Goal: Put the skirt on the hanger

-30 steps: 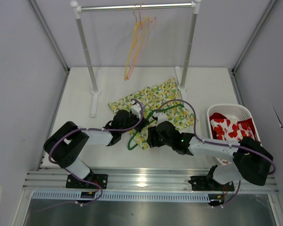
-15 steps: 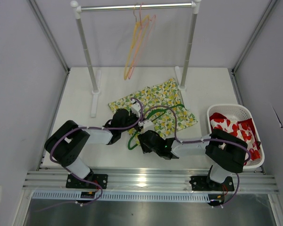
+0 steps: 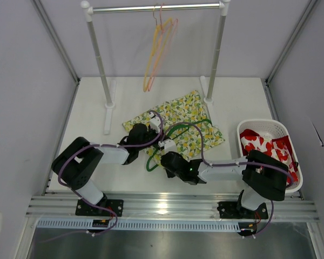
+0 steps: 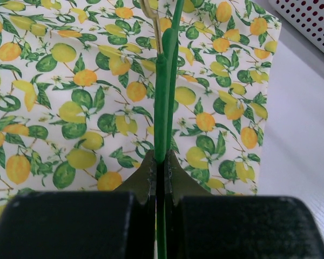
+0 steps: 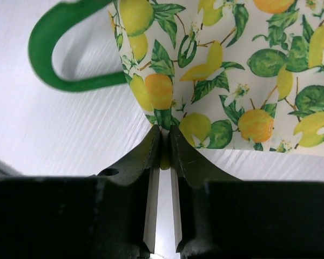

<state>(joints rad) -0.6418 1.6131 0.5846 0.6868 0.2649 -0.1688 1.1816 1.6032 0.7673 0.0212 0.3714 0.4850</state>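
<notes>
The lemon-print skirt (image 3: 178,121) lies flat on the white table, with a green hanger (image 3: 151,162) lying across it. My left gripper (image 3: 149,136) is shut on the green hanger (image 4: 163,97), its wire running straight up between the jaws over the skirt (image 4: 70,91). My right gripper (image 3: 164,157) is shut on the near corner of the skirt (image 5: 167,116). The hanger's green rounded end curls on the bare table just left of that corner in the right wrist view.
A clothes rail (image 3: 156,8) stands at the back with pink and yellow hangers (image 3: 159,51) hung on it. A white basket (image 3: 270,129) holding red-and-white cloth sits at the right. The rail's feet (image 3: 108,116) rest on the table behind the skirt.
My right gripper has moved left across the skirt's near edge to its corner beside the hanger's rounded end, and the skirt has shifted slightly. The left gripper has stayed on the hanger.
</notes>
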